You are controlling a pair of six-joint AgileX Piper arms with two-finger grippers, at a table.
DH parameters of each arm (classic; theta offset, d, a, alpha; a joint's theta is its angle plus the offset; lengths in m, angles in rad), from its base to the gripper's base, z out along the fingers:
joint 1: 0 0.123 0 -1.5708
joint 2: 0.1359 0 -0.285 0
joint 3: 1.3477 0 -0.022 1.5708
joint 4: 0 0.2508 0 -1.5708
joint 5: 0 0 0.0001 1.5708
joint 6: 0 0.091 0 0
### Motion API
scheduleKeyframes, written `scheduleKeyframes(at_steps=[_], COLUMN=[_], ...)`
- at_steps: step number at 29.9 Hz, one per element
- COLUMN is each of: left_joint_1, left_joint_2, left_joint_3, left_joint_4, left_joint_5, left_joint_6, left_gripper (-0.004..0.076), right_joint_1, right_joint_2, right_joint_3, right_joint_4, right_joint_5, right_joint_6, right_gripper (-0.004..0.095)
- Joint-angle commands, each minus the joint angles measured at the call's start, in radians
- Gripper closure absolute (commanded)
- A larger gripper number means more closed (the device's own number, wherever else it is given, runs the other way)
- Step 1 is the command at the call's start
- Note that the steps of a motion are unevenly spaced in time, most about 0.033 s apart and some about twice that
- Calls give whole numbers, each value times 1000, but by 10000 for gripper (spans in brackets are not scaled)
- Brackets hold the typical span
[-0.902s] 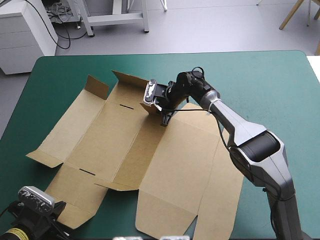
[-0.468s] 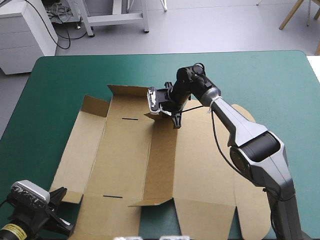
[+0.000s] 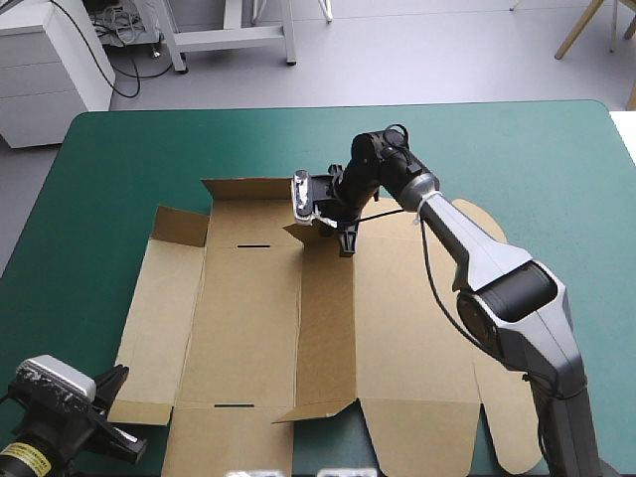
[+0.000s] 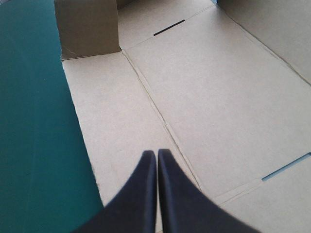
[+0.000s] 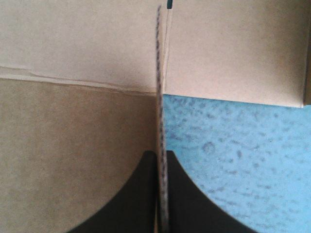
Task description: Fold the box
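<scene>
The brown box [image 3: 248, 298] lies as a mostly flat cut sheet across the middle of the teal-green table. My right gripper [image 3: 340, 231] is at the middle of the sheet's far edge, shut on a small upright flap [image 3: 298, 231]. In the right wrist view that flap's thin edge [image 5: 159, 97] stands between the nearly closed black fingers [image 5: 182, 194]. My left gripper [image 3: 119, 422] is raised at the sheet's near left corner. In the left wrist view this gripper [image 4: 156, 156] is shut and empty, well above the box's left strip [image 4: 112, 126].
A far flap [image 3: 243, 187] and a far-left corner flap [image 3: 181, 225] stand slightly raised. Two slots [image 3: 254, 244] are cut in the left panel. Bare teal-green cover [image 3: 527, 169] lies beyond and to the right of the sheet.
The box has swung round from a skewed lie to square with the table, pulled by the right gripper on its far flap. The left gripper has shifted slightly at the near left corner.
</scene>
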Motion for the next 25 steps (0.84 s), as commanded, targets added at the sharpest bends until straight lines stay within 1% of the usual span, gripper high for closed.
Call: scheduleKeyframes(at_steps=[1,3,5,9,10,12,14,18,19,20,22,23,25], left_joint_1=[0,0,0,0,0,0,0,0,0,0,0,0,0], left_joint_2=[13,13,13,13,13,13,13,13,13,13,13,13,13], left_joint_3=[-32,-32,-32,-32,-32,-32,-32,-32,-32,-32,-32,-32,-32], left_joint_4=[3,3,5,5,5,5,5,5,5,5,5,7,7], left_joint_5=[-71,-66,-58,-35,-31,-24,-20,4,10,17,33,45,61], left_joint_6=[-4,-4,-4,-4,-4,-4,-4,-4,-4,-4,-4,-4,-4], left_gripper=[734,734,734,734,734,734,734,734,734,734,734,734,734], right_joint_1=[-1,-1,-1,-1,-1,-1,-3,-7,-17,-26,-55,-74,-119], right_joint_2=[-67,-67,-67,-69,-71,-87,-112,-184,-206,-229,-275,-307,-356], right_joint_3=[-32,-32,-32,-32,-32,-32,-32,-32,-32,-32,-32,-32,-32], right_joint_4=[25,16,3,-19,-31,-80,-181,-470,-513,-530,-526,-515,-496], right_joint_5=[-4,-6,-6,-6,-6,-6,-6,-6,-6,-6,-6,-6,-4], right_joint_6=[48,72,114,180,193,229,293,569,624,663,744,823,915], right_gripper=[919,881,787,468,409,367,381,457,479,502,550,586,636])
